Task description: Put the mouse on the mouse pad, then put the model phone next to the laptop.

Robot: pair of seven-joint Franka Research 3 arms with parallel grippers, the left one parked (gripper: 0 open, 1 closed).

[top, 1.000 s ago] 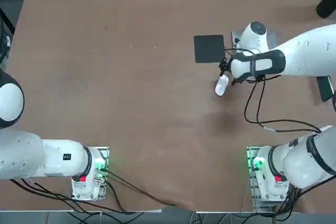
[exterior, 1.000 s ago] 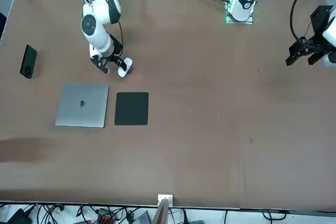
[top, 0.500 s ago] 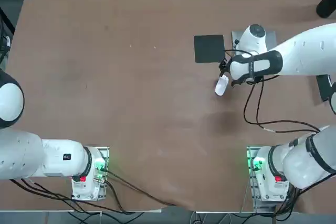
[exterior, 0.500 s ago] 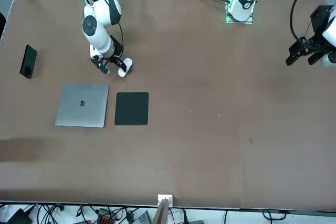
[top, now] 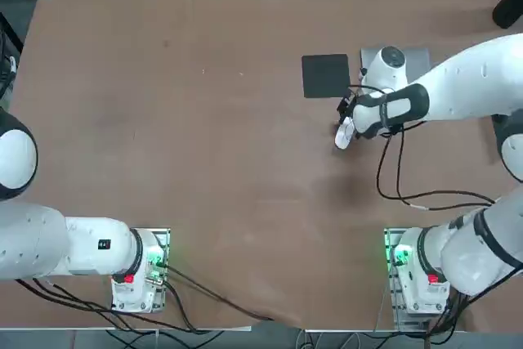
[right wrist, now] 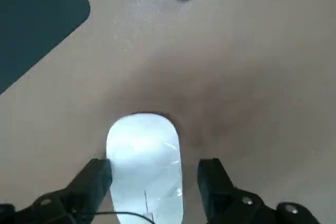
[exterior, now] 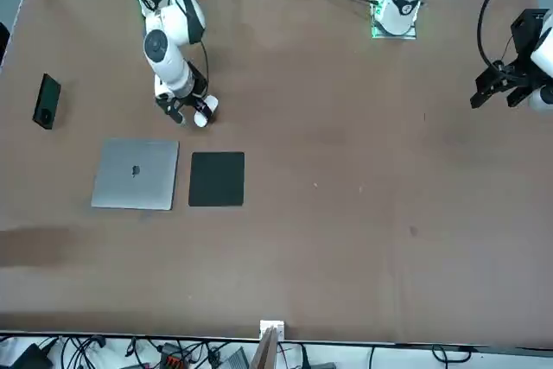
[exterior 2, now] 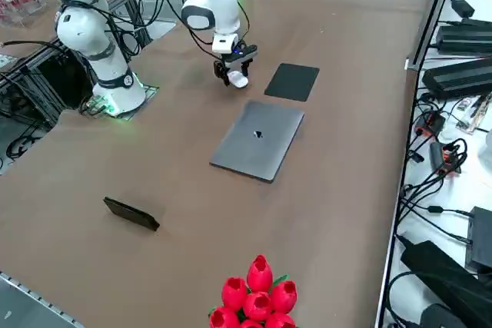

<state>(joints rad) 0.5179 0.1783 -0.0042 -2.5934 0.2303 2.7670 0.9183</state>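
We judge that neither half of the task is finished. Our right gripper point(right wrist: 152, 182) sits low over the mouse point(right wrist: 144, 166), which lies on the bare table point(top: 204, 145) between our two fingers point(right wrist: 94, 182). The fingers are spread, one on each side of the mouse; one looks to be touching or very nearly touching its flank while the other stands clear of it, so we are straddling the mouse and not clamped on it. The mouse pad point(exterior: 217, 179) is near, just ahead of our fingertips and off to one side, and its black surface carries nothing. The laptop point(exterior: 136, 174) lies just beside the pad, toward the other side of the gripper. The model phone point(exterior: 47, 101) rests well apart from us, out beyond the laptop toward the table's edge on our right, and nowhere close to the laptop. So, as we read it, we are at the grasp of the first step: we have to close on the mouse, lift it, carry it the short way onto the pad and release. After that the whole second step remains, reaching out to the phone, picking it up and setting it down beside the laptop.
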